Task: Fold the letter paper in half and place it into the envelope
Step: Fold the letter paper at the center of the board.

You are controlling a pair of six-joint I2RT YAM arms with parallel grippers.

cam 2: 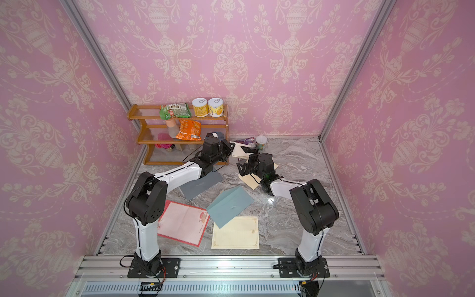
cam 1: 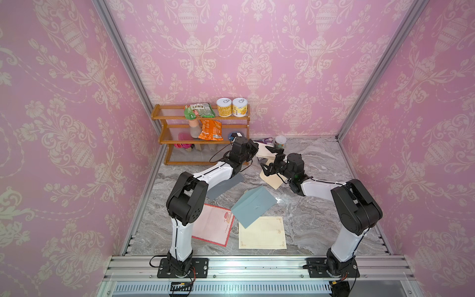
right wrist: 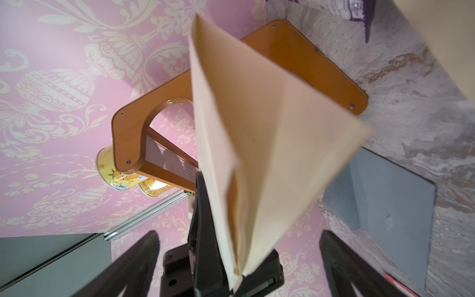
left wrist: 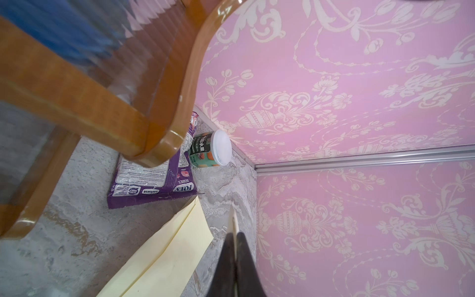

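My left gripper (cam 1: 255, 150) is shut on one edge of a folded cream paper piece, held off the table beside the shelf; in the left wrist view its fingertips (left wrist: 239, 239) pinch a thin cream edge. The folded paper gapes toward my right gripper (cam 1: 267, 159), which stands wide open around it without touching. Cream layers show inside the fold; I cannot tell whether a letter is among them. A cream bordered letter paper (cam 1: 262, 232) and a pink one (cam 1: 213, 226) lie flat near the front. Another cream piece (cam 1: 272, 182) lies under the right wrist.
A wooden shelf (cam 1: 159, 115) with snack bags and two cans (cam 1: 232, 107) stands at the back left, close to the left gripper. A purple bag (cam 1: 266, 140) and a cup (cam 1: 280, 141) sit by the back wall. A blue envelope (cam 1: 253, 207) and a grey one (cam 1: 226, 183) lie mid-table.
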